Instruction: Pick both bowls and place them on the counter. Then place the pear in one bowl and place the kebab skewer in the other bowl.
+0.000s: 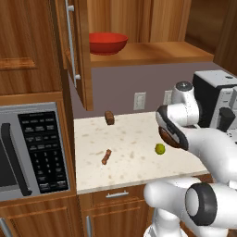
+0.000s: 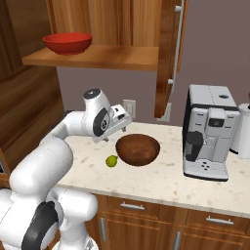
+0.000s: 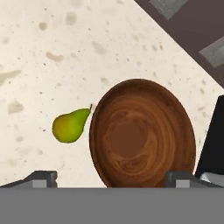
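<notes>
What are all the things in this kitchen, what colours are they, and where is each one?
Red bowl: one, glossy red, on the wooden shelf.
Brown bowl: one, dark wood-like, on the counter.
Pear: one, yellow-green, on the counter beside the brown bowl.
Kebab skewer: one, reddish-brown, lying on the counter.
Dark block: one, brown, near the counter's back.
Coffee machine: one, white and black, on the counter.
Microwave: one, grey and black, left of the counter.
Gripper: one, open, above the brown bowl.
</notes>
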Tool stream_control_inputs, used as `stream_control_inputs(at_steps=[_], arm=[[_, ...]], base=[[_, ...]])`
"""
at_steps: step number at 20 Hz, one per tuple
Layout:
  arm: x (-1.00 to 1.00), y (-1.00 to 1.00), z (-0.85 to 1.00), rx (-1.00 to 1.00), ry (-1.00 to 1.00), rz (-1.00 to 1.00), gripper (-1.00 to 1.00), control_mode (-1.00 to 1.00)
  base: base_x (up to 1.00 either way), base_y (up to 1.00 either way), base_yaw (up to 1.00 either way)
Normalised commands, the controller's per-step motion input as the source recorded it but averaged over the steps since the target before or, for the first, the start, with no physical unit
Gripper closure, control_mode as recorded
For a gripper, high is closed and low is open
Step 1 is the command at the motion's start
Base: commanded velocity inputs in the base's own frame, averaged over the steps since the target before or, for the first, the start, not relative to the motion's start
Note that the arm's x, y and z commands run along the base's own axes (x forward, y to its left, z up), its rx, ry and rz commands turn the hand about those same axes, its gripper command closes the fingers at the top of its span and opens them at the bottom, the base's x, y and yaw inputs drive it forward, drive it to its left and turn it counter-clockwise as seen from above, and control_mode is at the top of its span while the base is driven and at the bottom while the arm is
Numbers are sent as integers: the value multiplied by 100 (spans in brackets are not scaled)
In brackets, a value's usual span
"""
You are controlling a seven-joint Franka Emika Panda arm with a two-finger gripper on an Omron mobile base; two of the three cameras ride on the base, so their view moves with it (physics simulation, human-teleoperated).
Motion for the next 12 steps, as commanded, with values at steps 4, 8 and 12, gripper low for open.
stream_control_inputs(at_steps=[4, 8, 12], arm=[[-71, 29, 35, 28, -5, -20, -100, -100], [-76, 35, 33, 31, -7, -21, -100, -100], [-68, 59, 42, 28, -12, -24, -100, -100]], base=[[0, 0, 0], [0, 0, 0], [0, 0, 0]])
